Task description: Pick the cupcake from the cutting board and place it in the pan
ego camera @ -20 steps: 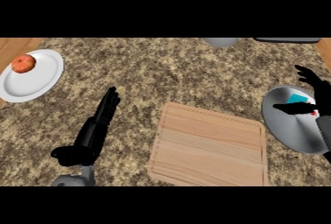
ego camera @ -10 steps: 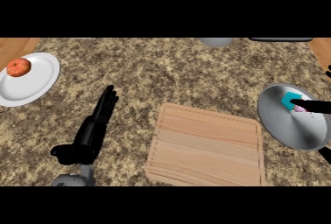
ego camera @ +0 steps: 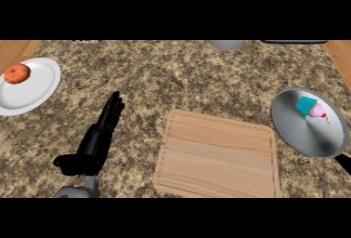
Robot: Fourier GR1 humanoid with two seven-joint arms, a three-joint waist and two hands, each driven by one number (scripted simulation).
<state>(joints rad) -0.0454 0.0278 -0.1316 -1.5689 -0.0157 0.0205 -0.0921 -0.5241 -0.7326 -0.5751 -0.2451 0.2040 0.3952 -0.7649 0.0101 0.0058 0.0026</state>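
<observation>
Cupcake lies in the pan; the placing step looks done.
Right of the bare cutting board [ego camera: 218,158] sits the pan [ego camera: 302,135], cupcake [ego camera: 310,107] tipped inside. Left hand [ego camera: 101,132] rests left of it, fingers straight together; nothing remains but withdrawing.

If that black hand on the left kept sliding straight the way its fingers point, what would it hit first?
The left hand points up and slightly right over bare counter. The way looks free; the grey object at the far edge lies further right, and the white plate stays off to the left.

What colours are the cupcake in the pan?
The cupcake has a teal wrapper and pink frosting, seen in the head view.
</observation>
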